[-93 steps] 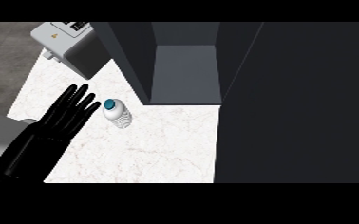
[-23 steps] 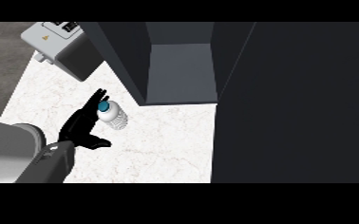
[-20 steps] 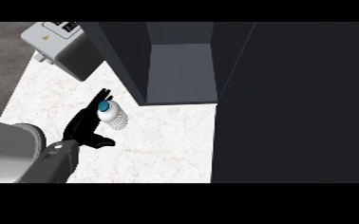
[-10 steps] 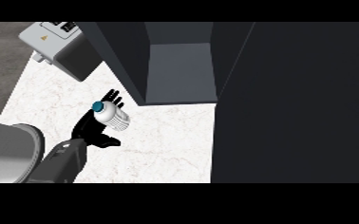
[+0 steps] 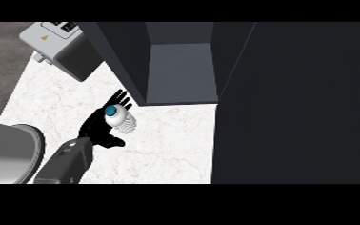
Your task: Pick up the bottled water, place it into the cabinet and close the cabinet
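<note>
**Bottle beside left hand, near cabinet**

Not yet gripped: bottle (image 5: 121,119), blue cap up, standing on the white tabletop (image 5: 172,138) just beside the open cabinet's (image 5: 181,71) lower left corner. Open at it from the left, left hand (image 5: 98,128), fingers straight behind, thumb below. Farther back left, grey toaster (image 5: 60,47).

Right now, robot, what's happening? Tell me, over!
Left hand fingers still open behind the bottled water. Right hand not in view. Cabinet open just beyond; nothing seen in the way.
</note>
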`<state>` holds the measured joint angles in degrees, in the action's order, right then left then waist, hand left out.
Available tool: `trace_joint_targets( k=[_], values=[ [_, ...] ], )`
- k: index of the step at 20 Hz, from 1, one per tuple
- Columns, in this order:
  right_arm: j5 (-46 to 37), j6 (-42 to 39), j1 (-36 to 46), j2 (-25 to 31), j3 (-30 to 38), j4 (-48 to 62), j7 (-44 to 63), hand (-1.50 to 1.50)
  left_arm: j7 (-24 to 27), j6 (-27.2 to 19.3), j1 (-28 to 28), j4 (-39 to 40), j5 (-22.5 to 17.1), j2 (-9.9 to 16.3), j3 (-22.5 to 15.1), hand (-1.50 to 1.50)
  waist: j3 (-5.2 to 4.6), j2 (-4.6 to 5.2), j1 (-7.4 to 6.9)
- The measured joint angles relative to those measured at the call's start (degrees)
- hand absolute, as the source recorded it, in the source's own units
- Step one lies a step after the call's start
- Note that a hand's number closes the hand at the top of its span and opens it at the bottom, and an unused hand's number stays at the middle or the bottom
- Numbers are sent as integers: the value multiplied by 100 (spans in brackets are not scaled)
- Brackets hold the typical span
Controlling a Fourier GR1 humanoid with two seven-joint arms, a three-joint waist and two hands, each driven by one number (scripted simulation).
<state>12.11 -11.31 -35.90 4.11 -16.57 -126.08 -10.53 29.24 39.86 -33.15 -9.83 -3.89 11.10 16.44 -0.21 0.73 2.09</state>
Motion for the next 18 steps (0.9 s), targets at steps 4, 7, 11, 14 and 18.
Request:
trace_joint_targets(
  k=[4, 7, 11, 14, 18],
  values=[
    [1, -31, 12, 6, 17, 100, -108, -150, -39, 29, 11, -65, 52, -131, -74, 150, 2, -4, -10],
    [37, 21, 29, 5, 36, 77, -8, -150, -13, 58, 83, -129, 133, -214, -165, 150, -4, 3, -20],
    [-79, 18, -13, -24, -66, 162, -157, -150, 52, 70, 115, -219, 127, -297, -180, 150, 0, -10, -18],
    [-66, 47, 17, -7, -29, 142, -128, -150, 38, 0, 52, -288, 117, -378, -188, 150, 4, -19, -35],
    [-5, 80, 59, 0, 54, 186, -92, -150, 341, -275, 326, -458, -55, -260, 0, 150, 7, -35, -101]
  ],
)
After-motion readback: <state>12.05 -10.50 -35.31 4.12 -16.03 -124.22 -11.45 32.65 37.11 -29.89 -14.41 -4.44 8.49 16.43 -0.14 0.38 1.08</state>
